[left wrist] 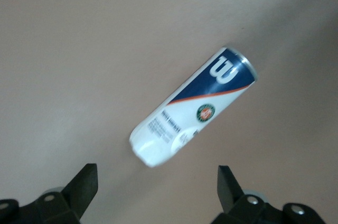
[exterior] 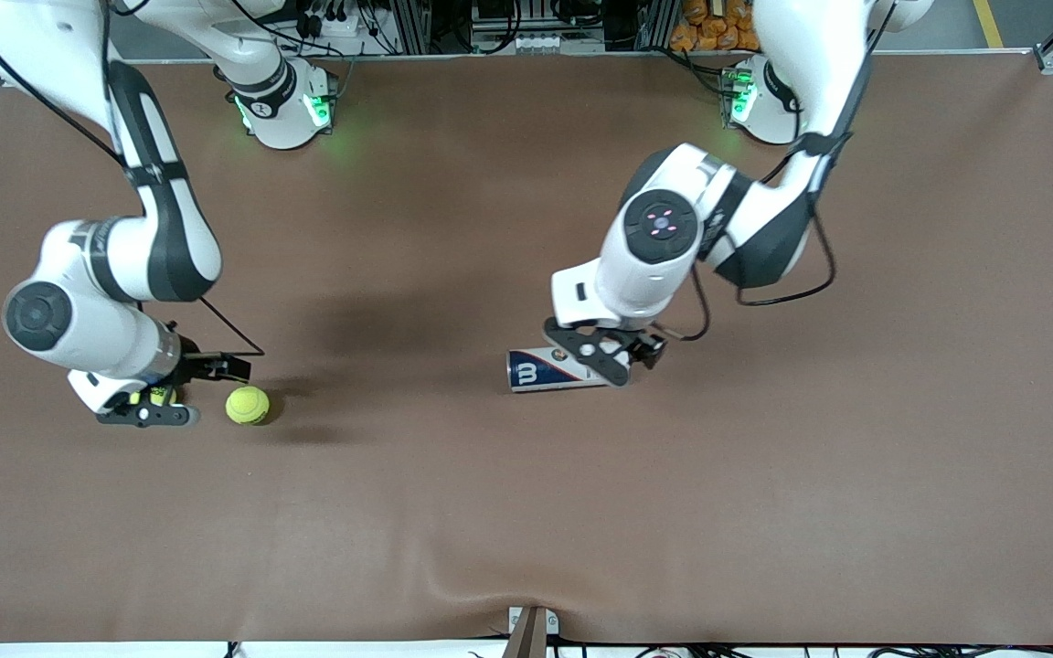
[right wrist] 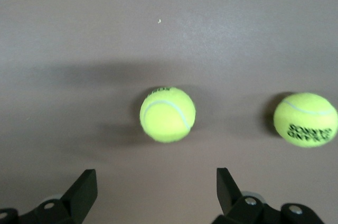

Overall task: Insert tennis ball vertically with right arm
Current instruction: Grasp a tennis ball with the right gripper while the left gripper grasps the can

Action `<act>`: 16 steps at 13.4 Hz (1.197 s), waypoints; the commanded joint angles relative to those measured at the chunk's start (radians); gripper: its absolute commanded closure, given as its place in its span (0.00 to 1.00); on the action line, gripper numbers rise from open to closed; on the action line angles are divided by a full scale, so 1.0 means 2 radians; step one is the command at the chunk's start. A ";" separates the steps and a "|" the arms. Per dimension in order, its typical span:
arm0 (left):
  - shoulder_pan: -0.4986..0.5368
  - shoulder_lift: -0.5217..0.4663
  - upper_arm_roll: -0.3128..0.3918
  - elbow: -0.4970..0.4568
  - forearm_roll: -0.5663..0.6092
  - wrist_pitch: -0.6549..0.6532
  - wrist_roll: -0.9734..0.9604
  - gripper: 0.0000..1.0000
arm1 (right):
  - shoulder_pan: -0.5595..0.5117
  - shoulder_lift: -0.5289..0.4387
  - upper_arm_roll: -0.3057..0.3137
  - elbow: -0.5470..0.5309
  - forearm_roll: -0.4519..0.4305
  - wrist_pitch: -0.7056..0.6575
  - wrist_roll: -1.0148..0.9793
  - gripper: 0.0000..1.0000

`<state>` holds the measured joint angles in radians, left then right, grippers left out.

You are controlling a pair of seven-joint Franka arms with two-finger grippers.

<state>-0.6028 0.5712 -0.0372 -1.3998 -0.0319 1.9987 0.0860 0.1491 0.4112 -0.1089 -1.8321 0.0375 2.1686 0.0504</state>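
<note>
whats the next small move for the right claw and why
Probably lower the right claw straight down onto the tennis ball centred under it: its fingers are open and above the ball, nothing is held, and the second ball lies apart beside it.

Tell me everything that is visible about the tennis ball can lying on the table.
The tennis ball can is a slim cylinder, seemingly of plastic. Its label is white at one end and dark blue at the other, with a thin red stripe between, a white W logo on the blue, a small round emblem and fine print. It lies on its side on the brown table, near the middle, tilted slightly. The open left tool hovers right above it; nothing grips it.
</note>
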 commanded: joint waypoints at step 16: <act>-0.061 0.122 0.011 0.044 0.024 0.151 0.209 0.00 | 0.001 0.086 -0.001 -0.015 -0.003 0.130 -0.004 0.41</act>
<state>-0.7189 0.7721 -0.0265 -1.3712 -0.0096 2.2820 0.4653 0.1501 0.5894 -0.1087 -1.8536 0.0375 2.4202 0.0490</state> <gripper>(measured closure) 0.000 0.031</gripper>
